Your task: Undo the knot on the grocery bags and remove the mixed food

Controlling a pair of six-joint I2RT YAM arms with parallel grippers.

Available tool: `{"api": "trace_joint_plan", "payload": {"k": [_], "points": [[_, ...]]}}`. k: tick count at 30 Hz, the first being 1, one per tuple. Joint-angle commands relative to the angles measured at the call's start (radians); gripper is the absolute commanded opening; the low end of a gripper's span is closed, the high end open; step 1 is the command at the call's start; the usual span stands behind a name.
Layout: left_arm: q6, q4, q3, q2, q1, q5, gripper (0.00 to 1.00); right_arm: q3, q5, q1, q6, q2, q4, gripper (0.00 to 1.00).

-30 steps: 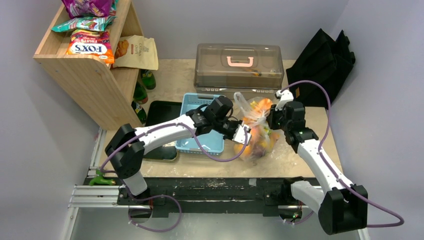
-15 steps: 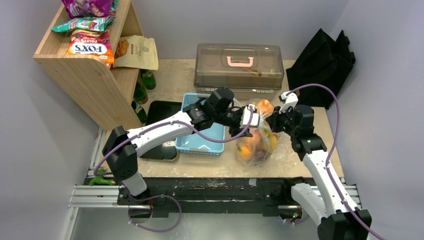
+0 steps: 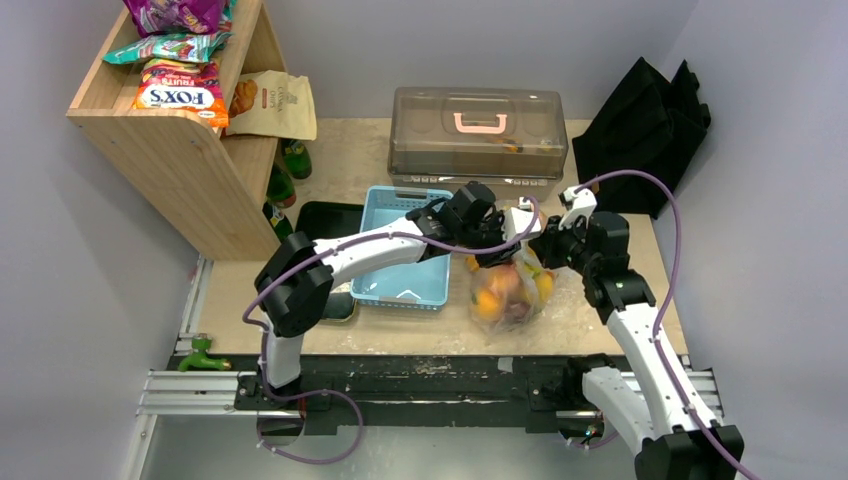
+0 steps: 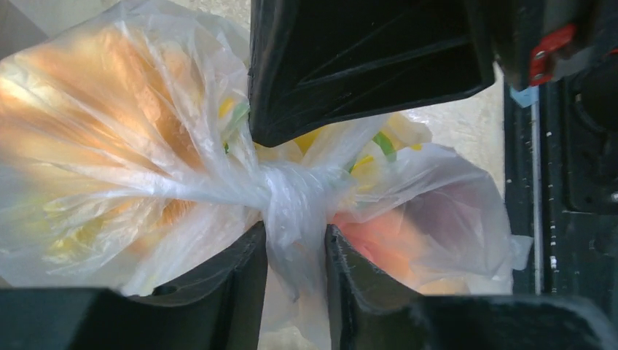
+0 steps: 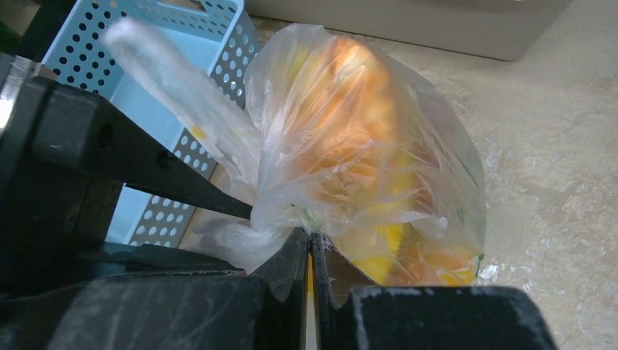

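Between both grippers, the knot (image 4: 291, 197) is thin, soft and slippery.
Left gripper (image 4: 295, 251) straddles it loosely at 6 o'clock; right gripper (image 5: 311, 255) pinches bag (image 5: 379, 160) plastic tight.

Left gripper (image 4: 295, 244) fingers parted; right gripper (image 5: 311, 251) seemingly pinched closed.

Left gripper (image 4: 295, 251) straddling the knot (image 4: 290, 195)!

The twisted whitish neck of the clear plastic bag (image 4: 109, 153) sits between two dark fingers (image 4: 233, 281), film running down through the gap. Orange and yellow food (image 4: 87, 95) glows through the crinkled plastic either side; another black gripper (image 4: 364, 58) presses in from above.
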Motion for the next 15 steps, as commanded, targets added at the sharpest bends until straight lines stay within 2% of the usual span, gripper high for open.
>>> {"api": "trace_joint_plan", "payload": {"k": [1, 2, 3, 7, 10, 15], "points": [[-0.034, 0.058, 0.043, -0.004, -0.018, -0.044, 0.18, 0.042, 0.014, 0.006, 0.024, -0.025, 0.008, 0.0], [-0.019, 0.074, 0.021, -0.018, -0.023, -0.031, 0.06, 0.041, 0.029, 0.006, 0.023, -0.023, 0.009, 0.0], [0.001, 0.094, -0.008, -0.035, -0.028, -0.009, 0.0, 0.041, 0.048, 0.006, 0.019, -0.02, 0.01, 0.0], [0.131, 0.113, -0.13, -0.126, -0.041, 0.163, 0.0, 0.037, 0.206, 0.004, 0.005, 0.021, 0.031, 0.0], [0.235, 0.067, -0.194, -0.18, -0.045, 0.252, 0.0, 0.031, 0.328, -0.001, -0.022, 0.058, 0.073, 0.0], [0.413, -0.019, -0.263, -0.23, -0.044, 0.312, 0.0, 0.064, 0.397, -0.024, -0.002, 0.108, 0.102, 0.0]]}}
